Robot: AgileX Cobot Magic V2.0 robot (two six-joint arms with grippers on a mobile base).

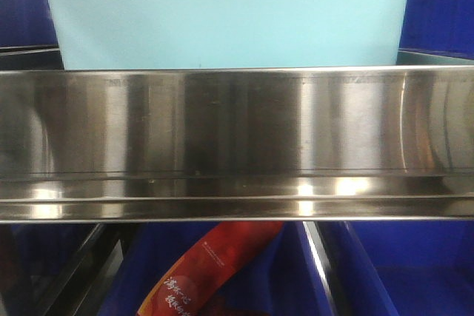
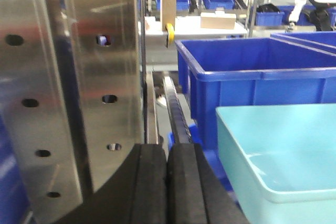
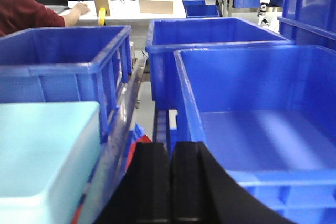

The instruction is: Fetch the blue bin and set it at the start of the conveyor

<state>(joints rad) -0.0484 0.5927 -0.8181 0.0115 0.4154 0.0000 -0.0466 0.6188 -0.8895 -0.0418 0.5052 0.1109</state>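
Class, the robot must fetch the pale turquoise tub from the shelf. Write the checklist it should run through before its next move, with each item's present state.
1. Pale turquoise plastic tub found, lying between both grippers: ok.
2. Left gripper open for grasping: not ok, shut.
3. Right gripper open for grasping: not ok, shut.
4. Tub free of contents: ok for the part that shows in the left wrist view.
5. Way out toward the robot clear: not ok, a shiny stainless-steel rail crosses the tub's front.
6. Conveyor start free: cannot tell, not in view.
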